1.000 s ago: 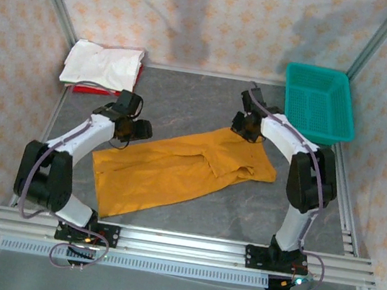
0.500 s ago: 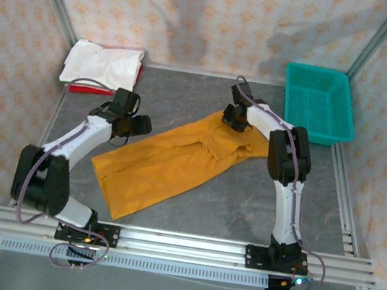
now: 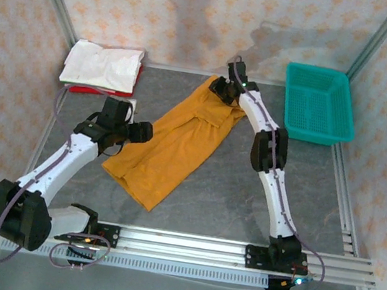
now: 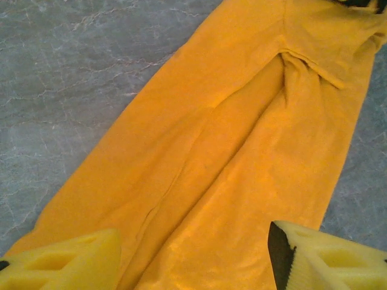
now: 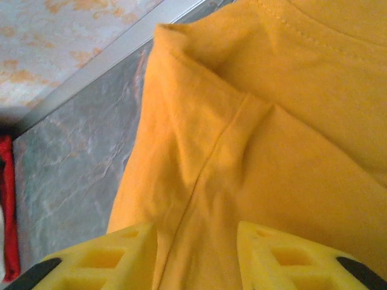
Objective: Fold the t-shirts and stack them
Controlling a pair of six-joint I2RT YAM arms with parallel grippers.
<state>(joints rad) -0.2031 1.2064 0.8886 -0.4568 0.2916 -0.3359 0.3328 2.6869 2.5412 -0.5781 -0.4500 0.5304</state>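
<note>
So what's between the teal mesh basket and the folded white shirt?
Top view: the far end of the mustard-orange cloth t-shirt, the right gripper over it; bare grey table beside.

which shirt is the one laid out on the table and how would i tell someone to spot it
Start at the grey table. Across its middle, a mustard-orange t-shirt lies in a long diagonal strip, running from near left to far right. Unlike the white shirt and red shirt stacked folded in the far left corner, it lies alone.

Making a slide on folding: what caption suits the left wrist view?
Open left gripper over the orange shirt, stretched long across the grey table.
</note>
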